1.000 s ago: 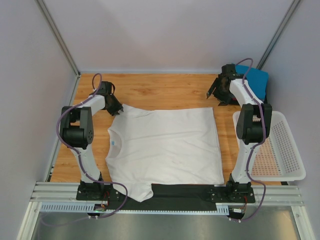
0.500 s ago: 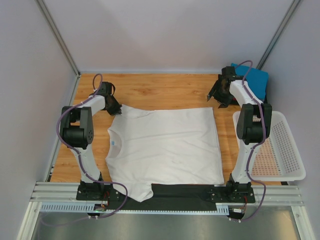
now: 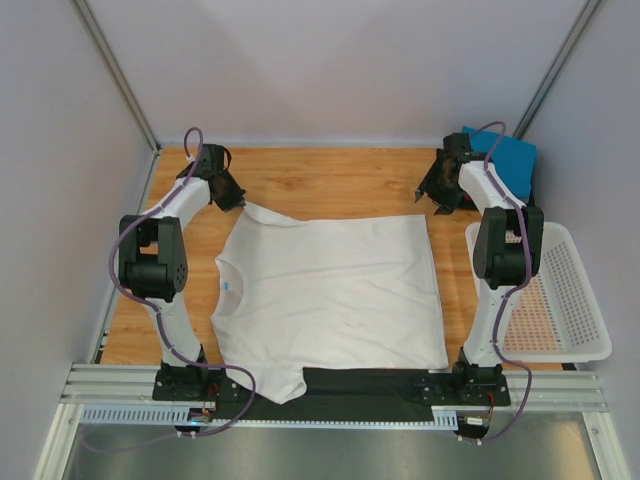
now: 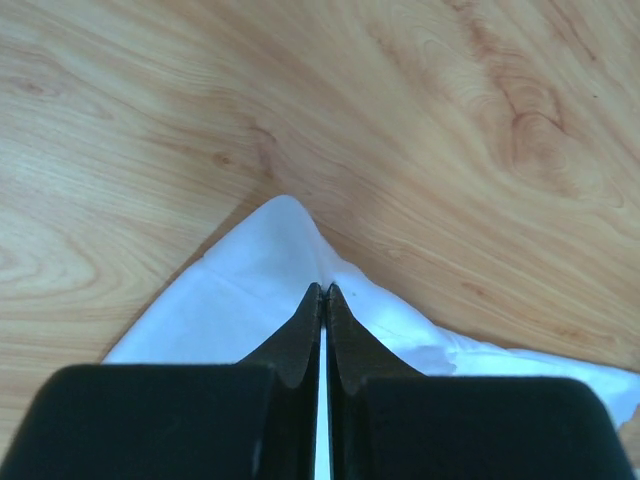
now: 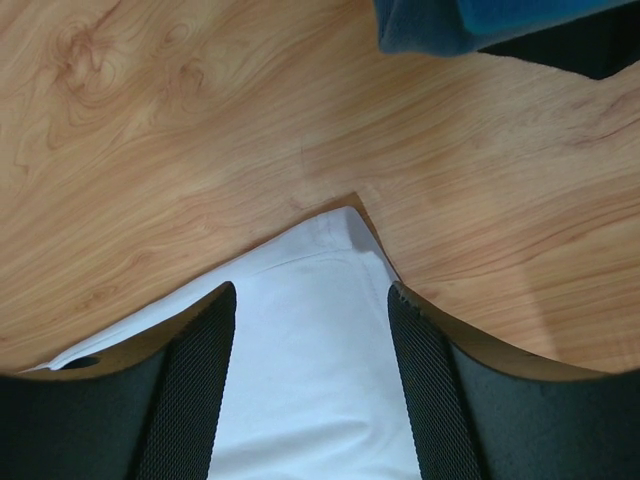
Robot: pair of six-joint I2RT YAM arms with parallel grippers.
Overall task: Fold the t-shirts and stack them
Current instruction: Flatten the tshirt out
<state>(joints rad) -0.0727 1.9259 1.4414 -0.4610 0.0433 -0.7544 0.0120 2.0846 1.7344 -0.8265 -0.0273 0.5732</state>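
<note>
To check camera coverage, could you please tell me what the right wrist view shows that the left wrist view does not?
Only the right wrist: the right gripper open over a corner of the white t-shirt, plus the blue t-shirt at the top edge. Only the left wrist: the left gripper shut on a pinched peak of cloth. Both: the white t-shirt on the wooden table.

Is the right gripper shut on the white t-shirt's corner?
No: the right gripper has its jaws standing apart on either side of the white t-shirt corner, not pinching it.
</note>
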